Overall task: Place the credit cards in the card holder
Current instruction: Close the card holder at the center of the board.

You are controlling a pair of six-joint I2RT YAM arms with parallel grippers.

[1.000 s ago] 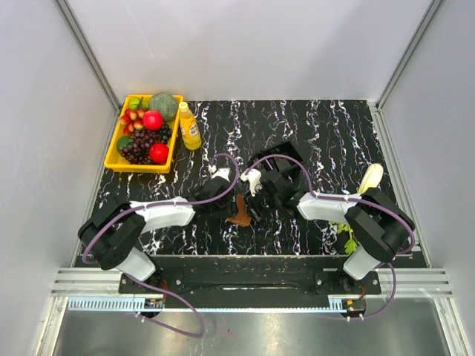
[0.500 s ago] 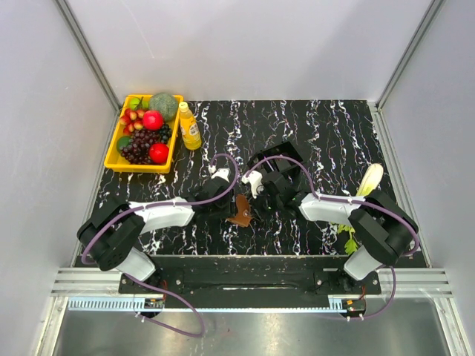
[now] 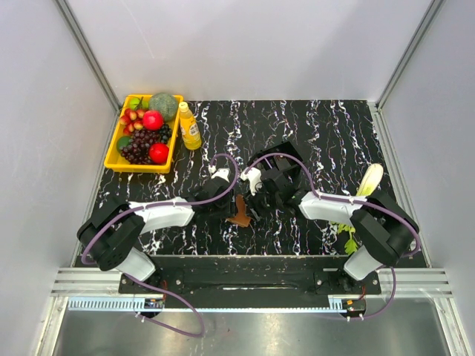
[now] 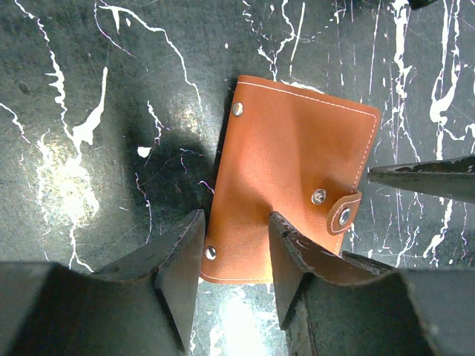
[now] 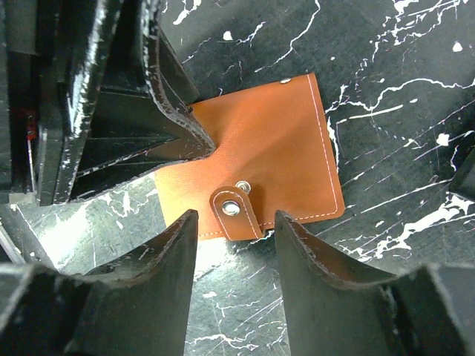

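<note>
The card holder is a flat brown leather wallet with pale stitching, lying closed on the black marbled table. It also shows in the top view as the card holder. My left gripper is open over its near corner: one finger rests on the leather, the other stands beside its edge. My right gripper is open, and the holder's snap strap lies just beyond its fingertips, level with the gap. One right fingertip shows at the holder's right side. No credit cards show in any view.
A black tray-like box sits behind the right arm. A yellow tray of fruit stands at the back left, a yellow bottle beside it. A pale vegetable and green leaves lie by the right arm.
The right gripper drew back a little from the holder and has returned to its strap. The holder shifted slightly; the left arm kept still.
</note>
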